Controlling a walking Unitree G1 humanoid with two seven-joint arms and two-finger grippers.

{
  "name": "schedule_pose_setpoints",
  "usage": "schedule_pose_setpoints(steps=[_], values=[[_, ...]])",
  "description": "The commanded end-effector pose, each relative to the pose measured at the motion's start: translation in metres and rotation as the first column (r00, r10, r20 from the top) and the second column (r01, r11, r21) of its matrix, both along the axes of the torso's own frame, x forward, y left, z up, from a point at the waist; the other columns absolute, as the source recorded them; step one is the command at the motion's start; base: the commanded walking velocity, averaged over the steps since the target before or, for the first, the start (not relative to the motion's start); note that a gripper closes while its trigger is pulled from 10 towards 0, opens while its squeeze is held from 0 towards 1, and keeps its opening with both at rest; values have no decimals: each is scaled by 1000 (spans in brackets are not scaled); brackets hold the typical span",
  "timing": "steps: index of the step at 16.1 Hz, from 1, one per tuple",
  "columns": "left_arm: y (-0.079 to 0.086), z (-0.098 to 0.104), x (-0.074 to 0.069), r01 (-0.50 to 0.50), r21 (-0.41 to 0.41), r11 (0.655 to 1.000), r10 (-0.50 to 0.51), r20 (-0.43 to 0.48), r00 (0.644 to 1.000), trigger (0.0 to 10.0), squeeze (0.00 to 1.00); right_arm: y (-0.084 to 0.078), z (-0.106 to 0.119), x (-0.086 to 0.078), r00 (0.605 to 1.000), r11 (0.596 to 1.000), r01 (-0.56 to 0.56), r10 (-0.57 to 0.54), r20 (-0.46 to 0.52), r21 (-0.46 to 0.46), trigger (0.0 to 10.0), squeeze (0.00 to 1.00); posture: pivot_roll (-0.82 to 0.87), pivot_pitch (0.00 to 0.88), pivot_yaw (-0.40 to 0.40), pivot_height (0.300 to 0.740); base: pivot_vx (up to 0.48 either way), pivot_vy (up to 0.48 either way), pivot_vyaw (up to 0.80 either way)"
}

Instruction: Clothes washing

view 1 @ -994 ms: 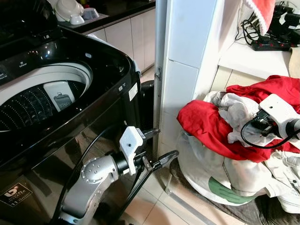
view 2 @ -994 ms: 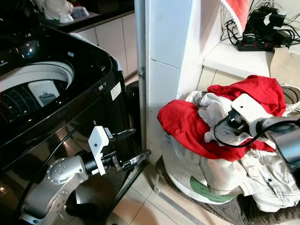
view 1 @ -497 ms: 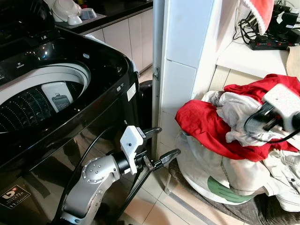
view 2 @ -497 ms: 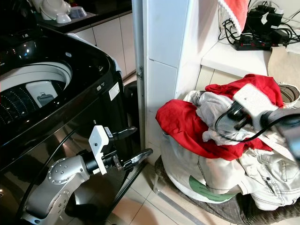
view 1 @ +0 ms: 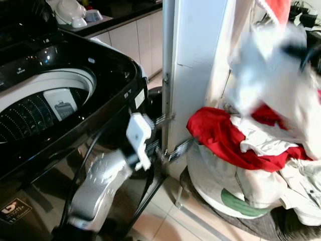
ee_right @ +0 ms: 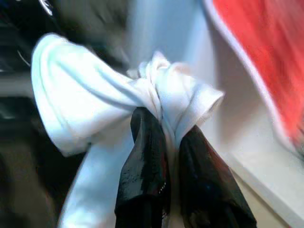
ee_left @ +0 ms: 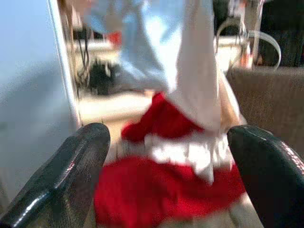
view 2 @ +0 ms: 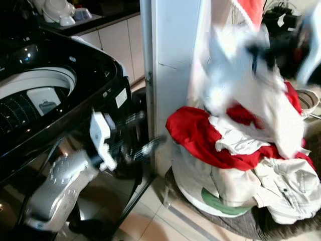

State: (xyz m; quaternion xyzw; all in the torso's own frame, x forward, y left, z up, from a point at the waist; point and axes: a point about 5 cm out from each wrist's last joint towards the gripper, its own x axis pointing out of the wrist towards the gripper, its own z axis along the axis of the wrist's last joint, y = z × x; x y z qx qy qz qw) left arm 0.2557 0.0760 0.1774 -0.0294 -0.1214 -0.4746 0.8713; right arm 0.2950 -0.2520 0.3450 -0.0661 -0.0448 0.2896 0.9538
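1. Two head views are showing a black top-loading washing machine (view 1: 60, 95) standing on the robot's left with its lid up and its drum (view 1: 30, 113) exposed. A laundry bag (view 1: 225, 175), heaped with red and white clothes, is sitting on a dark cloth-covered seat to the right, beside a white pillar (view 1: 193, 75). A white garment (view 1: 271, 75), heavily blurred, is hanging in the air above the bag, its lower end still trailing on the pile. The left gripper (view 1: 168, 135) is hovering low between machine and pillar, its fingers spread apart and holding nothing.

2. Looking along the left wrist, the left gripper's two black fingers (ee_left: 66, 175) are standing wide apart, with the red cloth (ee_left: 161, 194) and the hanging white garment (ee_left: 175, 71) beyond them, well out of reach.

3. Looking along the right wrist, the right gripper (ee_right: 166, 171) is clenching a bunched fold of the white garment, fingers pressed together on the cloth.

4. Judging from this, the step in hand is lifting one item out of the bag. The next move is probably calling for a swing leftwards over the open drum, high enough for the trailing cloth to clear the machine's rim, before letting go.
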Motion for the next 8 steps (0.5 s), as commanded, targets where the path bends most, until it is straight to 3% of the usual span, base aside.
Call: schedule_pose_setpoints(steps=[1,2,3,5,8], values=[[1,15,3,-14,-43,999,15,25,1000,10000,463,13,17,-3,996,993,-65,60,59,101,0,0,-91,0,19,740,0,0,0],[0,22,5,-18,-71,997,21,40,999,10000,1000,23,22,-2,992,981,-111,98,83,160,0,0,-90,0,18,740,0,0,0],[-2,35,5,-12,-107,994,20,76,997,10000,1000,40,25,1,982,958,-181,165,87,223,0,0,-87,0,12,740,0,0,0],[-3,58,5,-31,-152,988,56,165,985,10000,1000,67,2,10,975,947,-218,222,10,237,0,0,-79,0,2,740,0,0,0],[0,65,10,-99,-173,980,132,196,972,10000,1000,91,-16,11,951,909,-270,304,-63,318,0,0,-73,0,-4,740,0,0,0]])
